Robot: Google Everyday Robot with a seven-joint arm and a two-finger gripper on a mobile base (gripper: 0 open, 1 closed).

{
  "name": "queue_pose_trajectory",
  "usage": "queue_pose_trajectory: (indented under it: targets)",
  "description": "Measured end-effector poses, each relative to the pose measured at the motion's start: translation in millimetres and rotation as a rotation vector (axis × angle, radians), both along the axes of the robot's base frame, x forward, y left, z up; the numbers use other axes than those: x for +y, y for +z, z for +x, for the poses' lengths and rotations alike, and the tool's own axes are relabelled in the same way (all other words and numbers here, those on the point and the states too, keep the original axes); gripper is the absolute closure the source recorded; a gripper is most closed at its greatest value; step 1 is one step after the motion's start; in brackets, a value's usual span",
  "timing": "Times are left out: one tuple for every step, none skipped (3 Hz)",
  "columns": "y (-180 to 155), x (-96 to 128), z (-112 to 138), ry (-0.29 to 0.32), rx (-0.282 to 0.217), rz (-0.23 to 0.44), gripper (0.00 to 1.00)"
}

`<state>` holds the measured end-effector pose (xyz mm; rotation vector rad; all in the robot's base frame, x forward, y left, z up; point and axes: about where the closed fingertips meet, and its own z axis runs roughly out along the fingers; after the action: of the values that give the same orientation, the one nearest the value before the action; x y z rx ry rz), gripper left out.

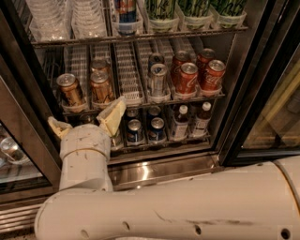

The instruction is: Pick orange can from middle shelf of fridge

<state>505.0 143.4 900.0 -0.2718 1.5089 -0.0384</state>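
Stainless-steel framing and a dark door edge mark out the fridge (236, 79), which stands open across most of the view. Its middle shelf (140, 101) is a dark rack split into lanes by clear ribbed dividers. At the front of the second lane from the left stands the orange can (101, 87), upright, with another like it behind. A second orange can (70, 89) stands in the lane to the left. Silver cans (158, 79) fill a middle lane, and red cola cans (188, 77) stand at the right. On the rack below are blue cans (134, 131) and small bottles (179, 122); above are clear cups (47, 18) and green-labelled tubs (161, 11). The pincer (86, 115) sits just below the front rim of the middle shelf, under the two orange cans, with its pale fingers (112, 116) spread wide and nothing held between them. The thick white arm (187, 206) runs across the bottom of the view.
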Motion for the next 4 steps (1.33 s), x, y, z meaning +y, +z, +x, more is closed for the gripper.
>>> queue_pose_trajectory:
  targets:
    - [-3.8,-13.2,9.4,-0.003,-0.05,0.062,0.0]
    - [-11.2,-25.6,22.2,0.005,-0.077,0.135,0.0]
    - [-24.4,-34.5,36.9,0.03,-0.083,0.258,0.0]
    - [-24.4,-34.5,37.0,0.03,-0.082,0.258,0.0]
